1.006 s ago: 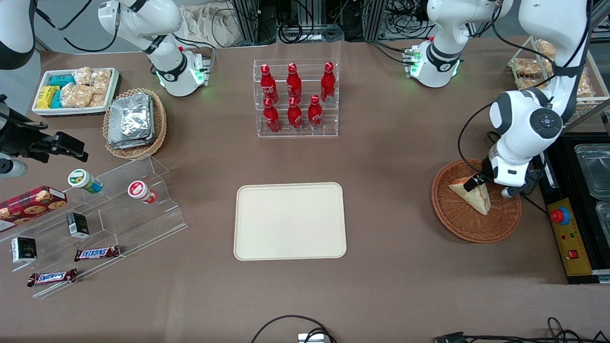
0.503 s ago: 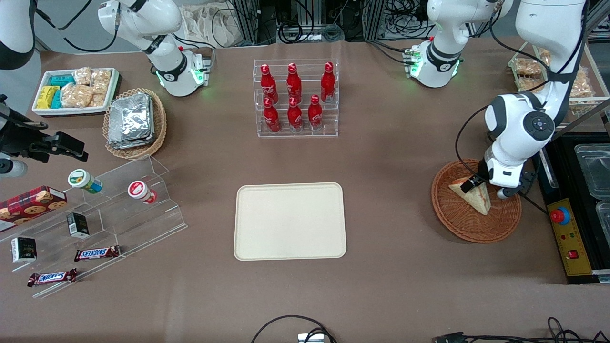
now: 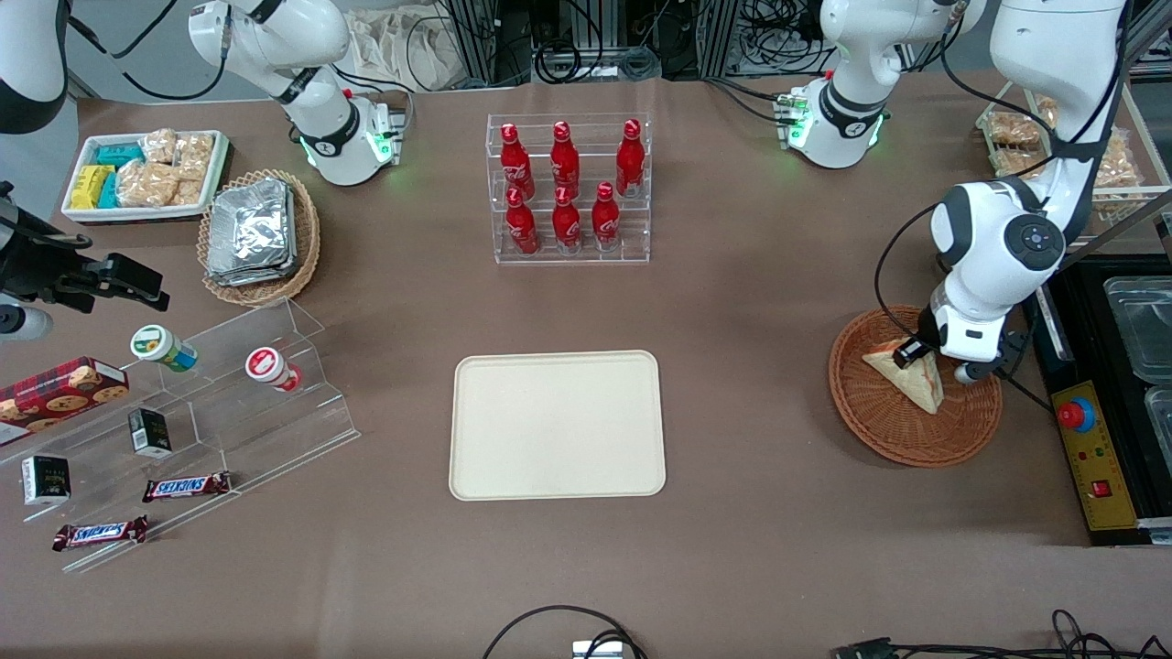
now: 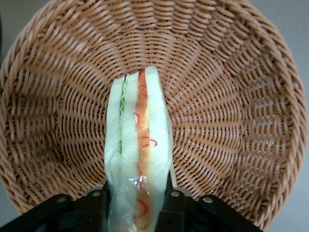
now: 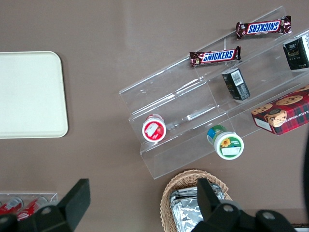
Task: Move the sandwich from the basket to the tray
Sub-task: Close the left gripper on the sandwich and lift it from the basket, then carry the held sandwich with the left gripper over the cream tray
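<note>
The sandwich [image 3: 913, 383] is a clear-wrapped bread wedge and lies in the reddish-brown wicker basket [image 3: 879, 430] toward the working arm's end of the table. My left gripper [image 3: 916, 353] is down in the basket at the sandwich's wide end. In the left wrist view its fingers [image 4: 96, 205] press on both sides of the sandwich [image 4: 137, 140], with the basket's weave [image 4: 231, 96] all around. The gripper [image 4: 137, 210] is shut on the sandwich. The cream tray [image 3: 557, 426] lies flat at the table's middle and also shows in the right wrist view [image 5: 29, 94].
A yellow control box with a red button [image 3: 1077, 414] stands right beside the basket. A clear rack of red bottles [image 3: 568, 188] stands farther from the camera than the tray. A clear stepped stand with snacks [image 3: 183, 412] lies toward the parked arm's end.
The left arm's wrist has come down a little over the basket. The sandwich's wide end has stayed in place.
</note>
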`<state>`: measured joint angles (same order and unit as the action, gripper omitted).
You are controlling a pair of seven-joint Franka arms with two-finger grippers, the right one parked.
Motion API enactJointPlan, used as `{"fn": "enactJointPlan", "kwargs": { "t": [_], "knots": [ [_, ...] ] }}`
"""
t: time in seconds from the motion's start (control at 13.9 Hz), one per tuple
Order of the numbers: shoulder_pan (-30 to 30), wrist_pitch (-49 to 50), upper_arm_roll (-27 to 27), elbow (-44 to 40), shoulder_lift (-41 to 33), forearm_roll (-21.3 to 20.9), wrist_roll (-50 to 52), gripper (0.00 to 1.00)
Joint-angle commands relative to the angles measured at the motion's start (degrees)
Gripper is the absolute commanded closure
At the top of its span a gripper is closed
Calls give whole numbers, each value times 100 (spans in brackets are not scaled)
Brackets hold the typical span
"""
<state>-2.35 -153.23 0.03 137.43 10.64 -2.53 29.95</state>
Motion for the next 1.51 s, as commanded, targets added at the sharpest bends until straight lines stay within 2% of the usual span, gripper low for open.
{"fn": "enactJointPlan", "kwargs": {
  "t": [0.0, 0.36, 0.65, 0.79, 0.93, 1.22, 1.44],
  "knots": [
    [16, 161, -38, -32, -369, -90, -462, 76],
    [24, 1372, -178, -759, -625, -90, -1771, 76],
    [59, 2016, -573, -1463, -607, -98, -2599, 74],
    [68, 2042, -810, -1683, -581, -229, -2652, 74],
    [68, 2365, -1065, -2121, -494, -598, -2644, 74],
    [68, 3868, -1558, -3641, 15, -547, -2382, 74],
    [77, 4344, -1944, -4354, 306, -590, -1845, 74]
  ]
}}
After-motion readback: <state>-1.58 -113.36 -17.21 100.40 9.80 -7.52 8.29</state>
